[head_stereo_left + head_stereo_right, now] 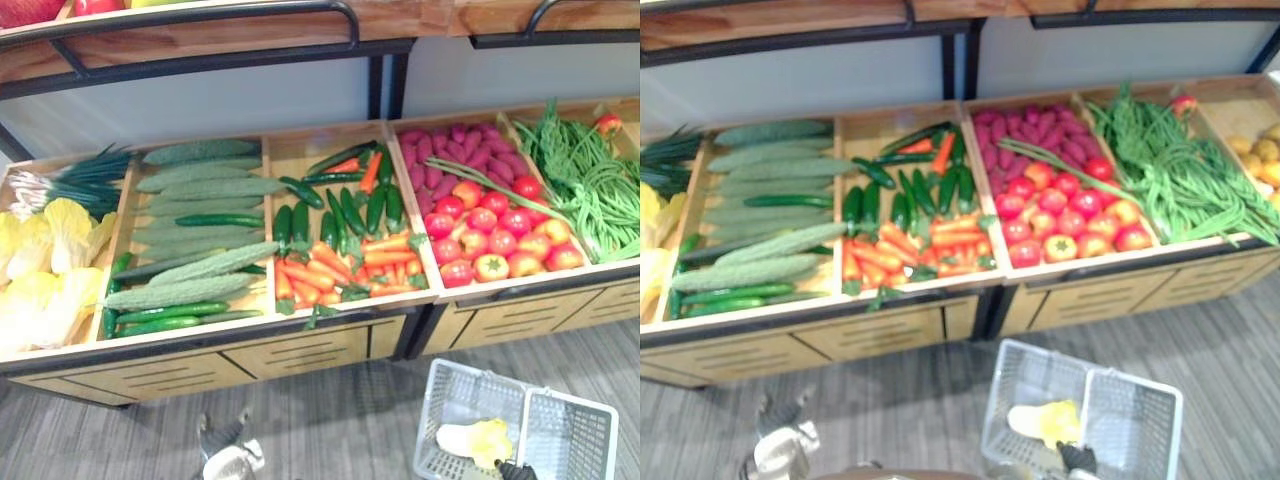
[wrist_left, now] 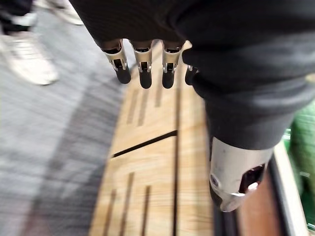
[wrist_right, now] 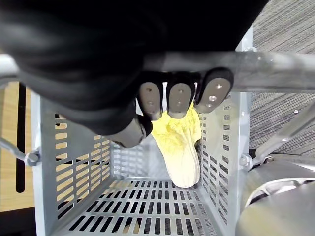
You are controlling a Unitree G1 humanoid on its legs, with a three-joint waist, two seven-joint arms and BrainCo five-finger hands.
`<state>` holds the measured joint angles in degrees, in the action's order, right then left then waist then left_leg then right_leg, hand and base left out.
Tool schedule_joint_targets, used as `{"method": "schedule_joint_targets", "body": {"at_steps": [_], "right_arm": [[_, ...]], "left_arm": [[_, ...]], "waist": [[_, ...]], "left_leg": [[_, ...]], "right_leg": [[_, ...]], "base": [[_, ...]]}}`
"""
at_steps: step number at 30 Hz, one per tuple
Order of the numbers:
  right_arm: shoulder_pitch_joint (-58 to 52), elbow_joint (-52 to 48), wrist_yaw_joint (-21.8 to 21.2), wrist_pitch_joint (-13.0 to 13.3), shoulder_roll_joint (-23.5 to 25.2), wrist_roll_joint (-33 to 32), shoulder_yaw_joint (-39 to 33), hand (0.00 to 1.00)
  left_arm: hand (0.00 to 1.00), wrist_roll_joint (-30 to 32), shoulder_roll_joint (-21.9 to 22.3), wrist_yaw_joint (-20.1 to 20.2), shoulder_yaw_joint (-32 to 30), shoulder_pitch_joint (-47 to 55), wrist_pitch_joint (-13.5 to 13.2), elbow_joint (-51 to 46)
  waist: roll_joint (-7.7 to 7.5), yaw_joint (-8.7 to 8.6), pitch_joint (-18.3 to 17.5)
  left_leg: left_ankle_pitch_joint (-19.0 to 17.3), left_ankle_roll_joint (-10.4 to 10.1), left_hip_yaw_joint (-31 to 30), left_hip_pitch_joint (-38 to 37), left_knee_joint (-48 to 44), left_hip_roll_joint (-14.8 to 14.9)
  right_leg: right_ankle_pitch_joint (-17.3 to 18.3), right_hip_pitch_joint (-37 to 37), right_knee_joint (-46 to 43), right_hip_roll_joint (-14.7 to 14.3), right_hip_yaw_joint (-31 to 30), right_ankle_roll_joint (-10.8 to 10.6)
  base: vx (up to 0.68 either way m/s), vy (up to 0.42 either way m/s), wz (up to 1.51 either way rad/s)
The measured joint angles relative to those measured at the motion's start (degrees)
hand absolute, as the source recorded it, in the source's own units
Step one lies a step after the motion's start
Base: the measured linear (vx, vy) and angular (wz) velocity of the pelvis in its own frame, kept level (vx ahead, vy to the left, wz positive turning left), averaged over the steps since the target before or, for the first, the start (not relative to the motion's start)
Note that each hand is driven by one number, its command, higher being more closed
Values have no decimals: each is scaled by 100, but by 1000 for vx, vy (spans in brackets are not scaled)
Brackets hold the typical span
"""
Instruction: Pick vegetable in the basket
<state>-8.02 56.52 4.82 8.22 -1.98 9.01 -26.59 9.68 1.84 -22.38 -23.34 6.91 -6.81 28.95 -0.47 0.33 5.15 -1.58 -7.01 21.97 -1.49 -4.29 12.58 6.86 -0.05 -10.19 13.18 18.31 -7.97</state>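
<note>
A grey slatted basket (image 1: 570,430) hangs low in front of the stand at the lower right. A pale yellow cabbage (image 3: 179,147) lies inside it (image 1: 475,440). My right hand (image 3: 179,96) has its fingers curled over the basket's metal handle (image 3: 280,71). My left hand (image 2: 142,69) hangs low before the stand's wooden front (image 2: 147,162), with straight fingers and nothing in it. It also shows at the bottom of the left eye view (image 1: 232,455).
The wooden stand (image 1: 300,350) holds bins of cabbages (image 1: 45,260), spring onions (image 1: 75,180), cucumbers and bitter gourds (image 1: 190,230), carrots and green peppers (image 1: 345,240), tomatoes (image 1: 495,235), purple sweet potatoes (image 1: 455,150) and green beans (image 1: 585,180). A shelf (image 1: 200,30) runs above. Grey floor lies below.
</note>
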Motion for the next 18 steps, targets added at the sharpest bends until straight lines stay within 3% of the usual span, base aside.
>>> {"method": "schedule_joint_targets", "body": {"at_steps": [8, 12, 18], "right_arm": [[-23, 72, 1, 121, -66, -5, 290, 100], [-22, 143, 1, 133, -129, -22, 391, 100], [6, 302, 2, 211, -235, -27, 468, 100]], "left_arm": [[0, 1003, -232, -415, 1000, 382, -340, -1800], [0, 1205, -388, -611, 1020, 453, -495, -1983], [0, 1357, -710, -707, 1261, 448, -525, -2330]], "waist": [[-7, -41, -20], [4, -48, -63], [51, -59, -157]], "left_leg": [[0, -19, 101, -215, 453, -145], [24, -59, 121, -269, 525, -187], [35, -67, 120, -263, 586, -204]], "right_leg": [[-148, -96, 248, -59, -345, -102], [-197, -97, 311, -68, -453, -113], [-199, -174, 304, -101, -554, -111]], "base": [[-59, 32, -18], [-41, 20, -9], [10, 1, -3]]}}
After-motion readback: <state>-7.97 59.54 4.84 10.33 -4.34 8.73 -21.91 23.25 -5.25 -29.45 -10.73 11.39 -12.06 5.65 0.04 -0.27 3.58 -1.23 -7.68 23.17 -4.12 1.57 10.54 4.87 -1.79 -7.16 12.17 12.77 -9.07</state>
